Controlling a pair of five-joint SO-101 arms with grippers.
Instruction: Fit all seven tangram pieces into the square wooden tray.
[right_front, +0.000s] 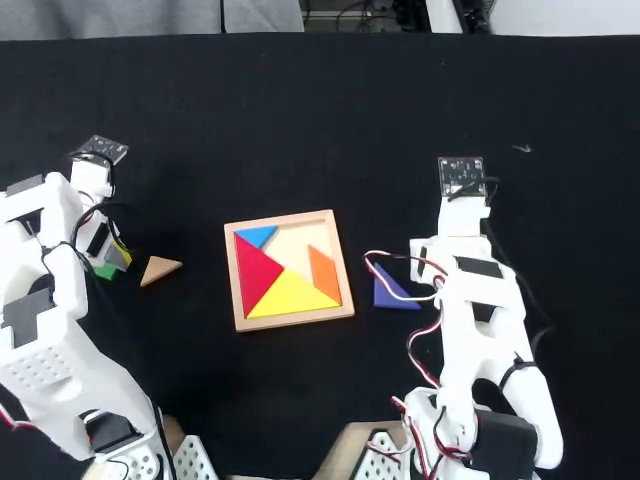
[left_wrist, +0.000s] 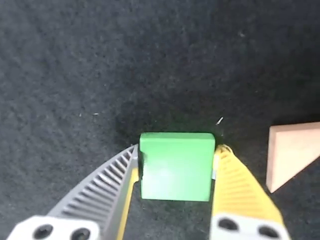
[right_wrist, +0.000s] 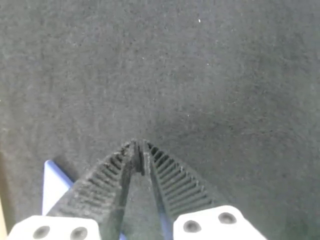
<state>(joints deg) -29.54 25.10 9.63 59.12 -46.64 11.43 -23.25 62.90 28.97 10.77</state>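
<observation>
The square wooden tray lies mid-table and holds a blue, a red, a yellow and an orange piece. A green square piece sits between the fingers of my left gripper, which is shut on it at the table's left; the green piece peeks out beside that arm. A tan triangle lies between that gripper and the tray, also seen as the tan triangle. My right gripper is shut on nothing, just right of the tray. A dark blue triangle lies beside it, and the same blue triangle shows behind one finger.
Black cloth covers the table. Red and white cables loop off the right arm over the blue triangle. Both arm bases stand at the near edge.
</observation>
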